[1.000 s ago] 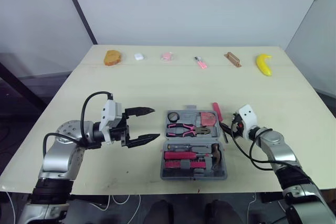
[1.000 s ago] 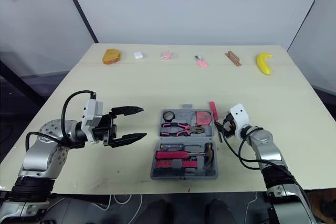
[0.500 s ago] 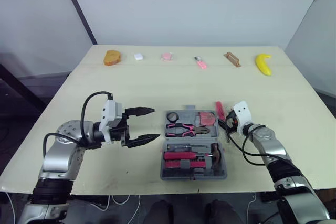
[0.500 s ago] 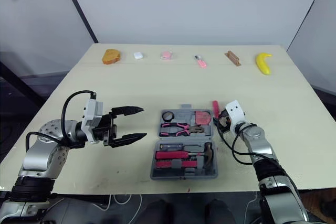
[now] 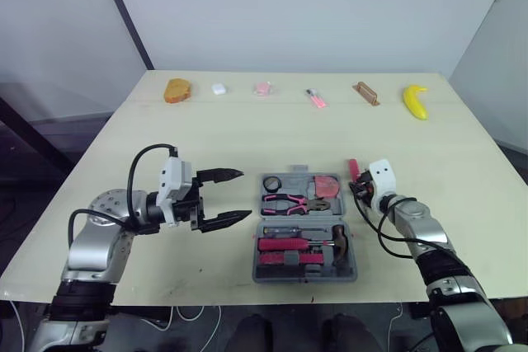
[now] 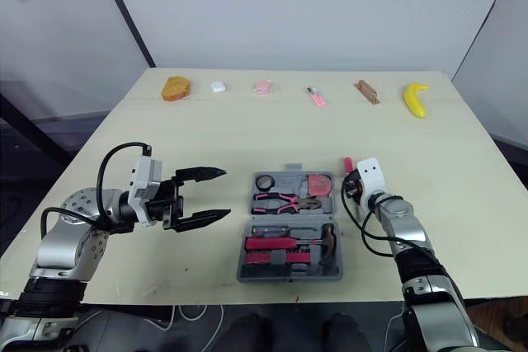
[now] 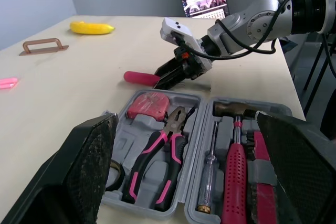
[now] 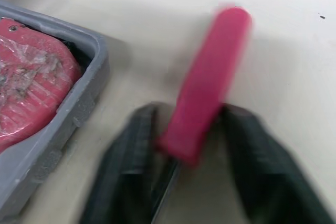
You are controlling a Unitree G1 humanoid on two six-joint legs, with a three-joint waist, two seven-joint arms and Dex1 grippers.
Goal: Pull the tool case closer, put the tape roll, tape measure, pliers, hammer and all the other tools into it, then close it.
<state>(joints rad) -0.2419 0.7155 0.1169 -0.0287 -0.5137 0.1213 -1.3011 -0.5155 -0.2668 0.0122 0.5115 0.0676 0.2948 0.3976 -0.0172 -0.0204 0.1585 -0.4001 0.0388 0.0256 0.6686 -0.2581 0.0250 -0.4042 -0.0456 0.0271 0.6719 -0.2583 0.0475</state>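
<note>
On the table [image 5: 247, 138] we see a grey plastic tool case [image 5: 301, 276]. Our left pincer [image 5: 245, 194] is open; our right pincer [image 8: 186, 129] grips a pink screwdriver [image 8: 210, 82], tip hidden.

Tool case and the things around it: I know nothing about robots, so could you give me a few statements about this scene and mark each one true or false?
1. The tool case is shut. False: it lies open, with tools showing inside.
2. The pliers lie inside the case. True.
3. The left gripper holds the hammer. False: it is open and empty, left of the case, and the hammer lies in the case.
4. The right gripper grips a pink-handled screwdriver beside the case. True.
5. The banana sits in the case. False: it lies near the far edge of the table.
</note>
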